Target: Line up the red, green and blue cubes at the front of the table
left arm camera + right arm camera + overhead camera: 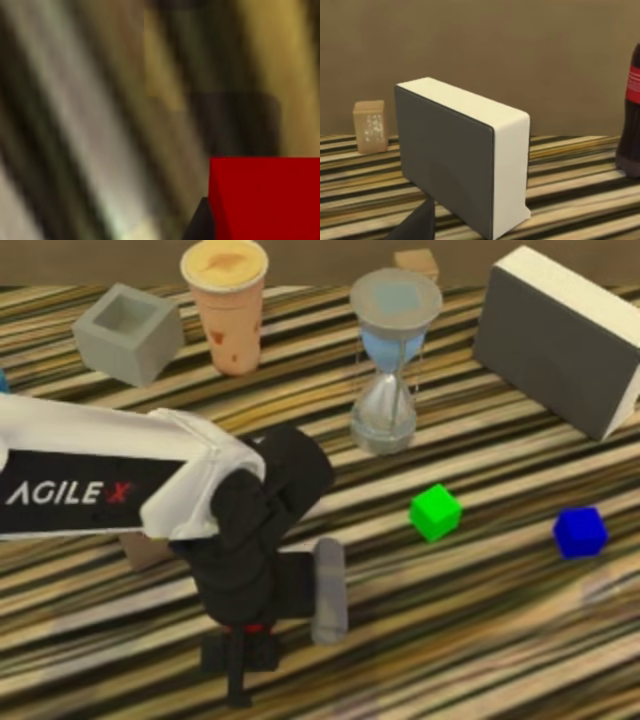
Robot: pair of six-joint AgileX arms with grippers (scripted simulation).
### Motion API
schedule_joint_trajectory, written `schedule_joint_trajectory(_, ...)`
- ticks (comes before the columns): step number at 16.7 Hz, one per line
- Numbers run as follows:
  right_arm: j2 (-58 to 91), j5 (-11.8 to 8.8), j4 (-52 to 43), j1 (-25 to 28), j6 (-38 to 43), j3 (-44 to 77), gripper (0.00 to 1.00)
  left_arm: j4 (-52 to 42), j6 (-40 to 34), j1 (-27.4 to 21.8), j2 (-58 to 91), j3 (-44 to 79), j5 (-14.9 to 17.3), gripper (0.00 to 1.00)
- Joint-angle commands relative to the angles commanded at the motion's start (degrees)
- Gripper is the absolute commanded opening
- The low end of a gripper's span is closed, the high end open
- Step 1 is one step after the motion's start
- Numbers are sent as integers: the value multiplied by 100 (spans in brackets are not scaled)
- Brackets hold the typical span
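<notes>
Red cube [265, 197] sits right at our left gripper [240, 655], low at the front of the table [480, 640], left of centre in the top view. From above the arm hides nearly all of it, only a red sliver shows between the fingers; the left wrist view has it filling one corner, very close. We judge the fingers are pinching it, contact itself not clearly visible. A cube has no long axis, so grip angle doesn't matter.

Key relation: green cube [436, 511] lies to the right of the gripper and farther back, blue cube [580, 531] farther right again. Both well apart from red and from each other, neither at the front yet. Left arm nearer green; right arm off the top view, gripper state cannot tell.

Surface flat, striped. Front strip is open; cup [226, 302], hourglass [390, 360], grey hollow cube [128, 332] and white box [560, 340] stand at the back, out of the way.
</notes>
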Motion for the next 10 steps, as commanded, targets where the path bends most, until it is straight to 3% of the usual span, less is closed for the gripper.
schedule_joint_trajectory(3,0,0,0,0,0,0,100,0,0,0,0,0,0,0)
schedule_joint_trajectory(10,0,0,0,0,0,0,100,0,0,0,0,0,0,53)
